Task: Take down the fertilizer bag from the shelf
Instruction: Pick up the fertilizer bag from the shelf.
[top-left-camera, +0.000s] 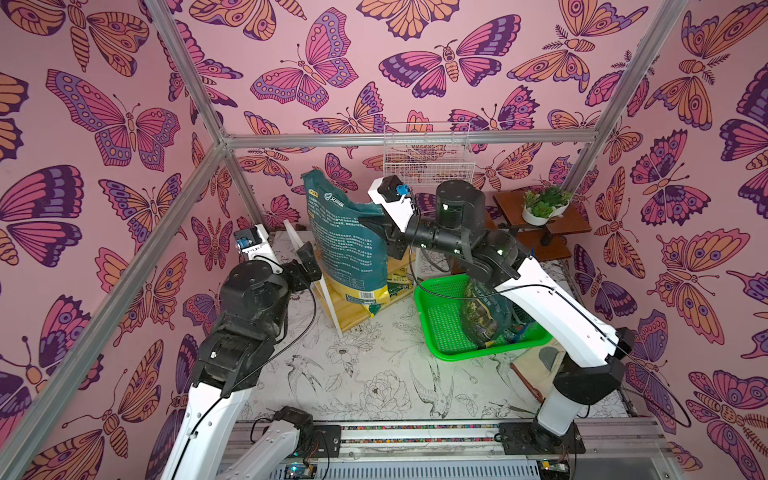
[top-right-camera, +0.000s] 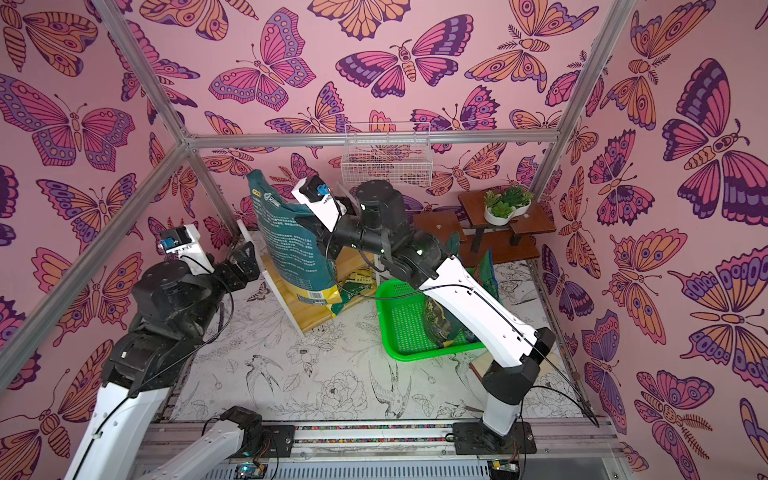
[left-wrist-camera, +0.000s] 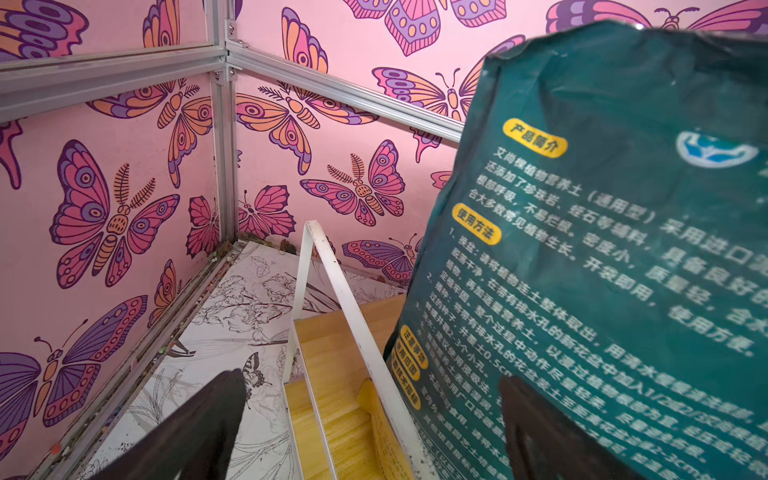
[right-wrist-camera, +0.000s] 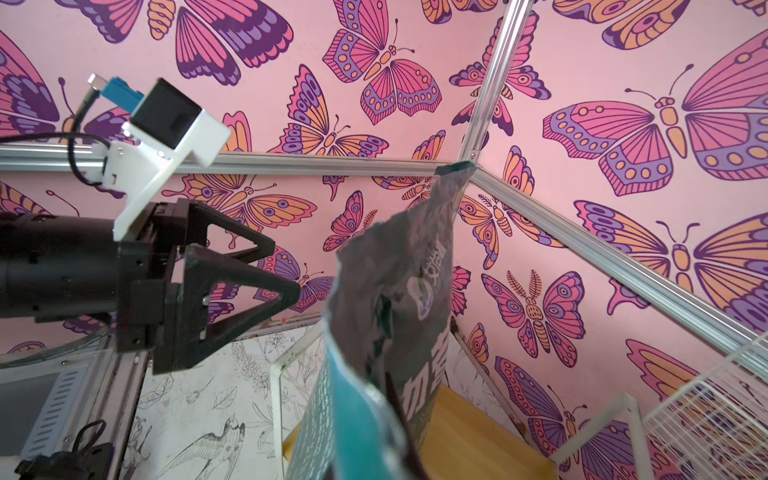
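Fertilizer bag (top-left-camera: 345, 245) stands upright, base over the shelf (left-wrist-camera: 332, 345) boards, so it's not down yet. My right gripper (top-left-camera: 374, 224) is clenched on its upper edge. My left gripper (top-left-camera: 309, 259) gapes beside it, holding nothing. Lifting clear and lowering are both to come. The shelf's white frame tube and the green tray (top-left-camera: 444, 324) crowd the way.

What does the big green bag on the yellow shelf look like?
The fertilizer bag is a tall, crinkly plastic sack, dark teal with a yellow bottom band, a barcode and rows of white writing. Its top is crumpled. It stands upright on the yellow wood steps of the shelf. The right gripper pinches its upper edge; the left gripper hangs open by its left side.
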